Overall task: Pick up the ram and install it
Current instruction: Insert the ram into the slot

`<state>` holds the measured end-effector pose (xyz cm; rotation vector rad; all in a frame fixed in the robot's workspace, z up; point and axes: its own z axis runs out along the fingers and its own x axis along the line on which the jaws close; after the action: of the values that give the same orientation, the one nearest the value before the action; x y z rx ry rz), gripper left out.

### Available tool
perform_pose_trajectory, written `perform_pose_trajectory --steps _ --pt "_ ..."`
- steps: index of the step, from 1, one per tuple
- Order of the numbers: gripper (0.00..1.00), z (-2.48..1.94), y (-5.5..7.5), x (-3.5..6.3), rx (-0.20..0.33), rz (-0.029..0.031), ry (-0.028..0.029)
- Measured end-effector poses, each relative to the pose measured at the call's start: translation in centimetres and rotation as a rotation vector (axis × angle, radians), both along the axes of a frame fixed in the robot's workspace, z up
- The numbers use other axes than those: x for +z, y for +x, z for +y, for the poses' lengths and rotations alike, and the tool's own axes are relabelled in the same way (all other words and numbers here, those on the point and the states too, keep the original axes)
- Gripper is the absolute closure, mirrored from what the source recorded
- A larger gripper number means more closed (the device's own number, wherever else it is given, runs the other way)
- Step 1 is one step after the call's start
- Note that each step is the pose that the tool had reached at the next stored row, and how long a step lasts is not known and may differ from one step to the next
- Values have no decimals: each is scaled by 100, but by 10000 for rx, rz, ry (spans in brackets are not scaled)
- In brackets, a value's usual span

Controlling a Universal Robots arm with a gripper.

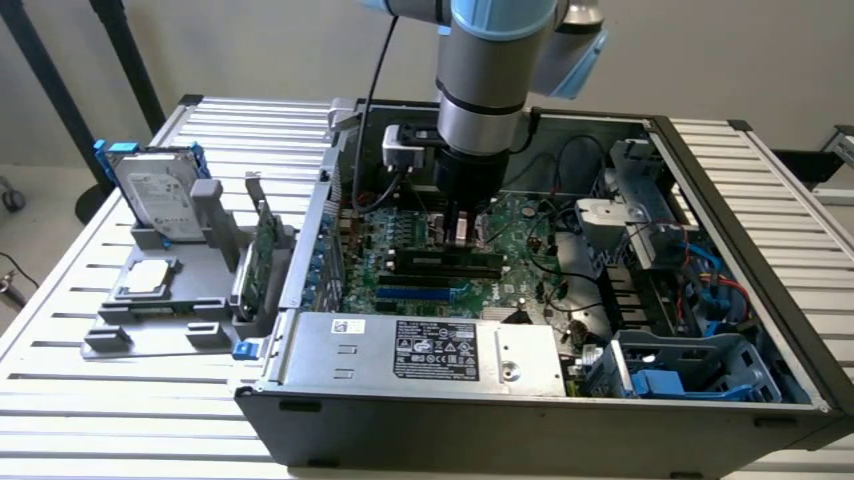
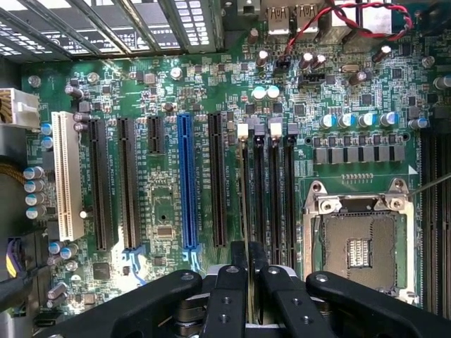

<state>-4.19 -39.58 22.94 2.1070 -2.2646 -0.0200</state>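
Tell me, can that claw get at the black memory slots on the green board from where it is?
Probably yes. The claw, shut on the ram, hangs right above the memory slots, and nothing lies between them.

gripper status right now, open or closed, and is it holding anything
gripper: closed on the ram, held edge-on over the black memory slots of the motherboard.

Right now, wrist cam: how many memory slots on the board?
4, side by side between the long black expansion slot and the CPU socket: first, second, third, fourth. The claw hides their near ends.
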Motion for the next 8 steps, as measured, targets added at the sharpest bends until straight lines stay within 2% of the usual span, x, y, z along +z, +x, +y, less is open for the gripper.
perform_pose_trajectory --steps 4,8 --pt "86 7 -2 -4 5 0 -32" --pt "86 32 -1 -9 12 -1 -65"
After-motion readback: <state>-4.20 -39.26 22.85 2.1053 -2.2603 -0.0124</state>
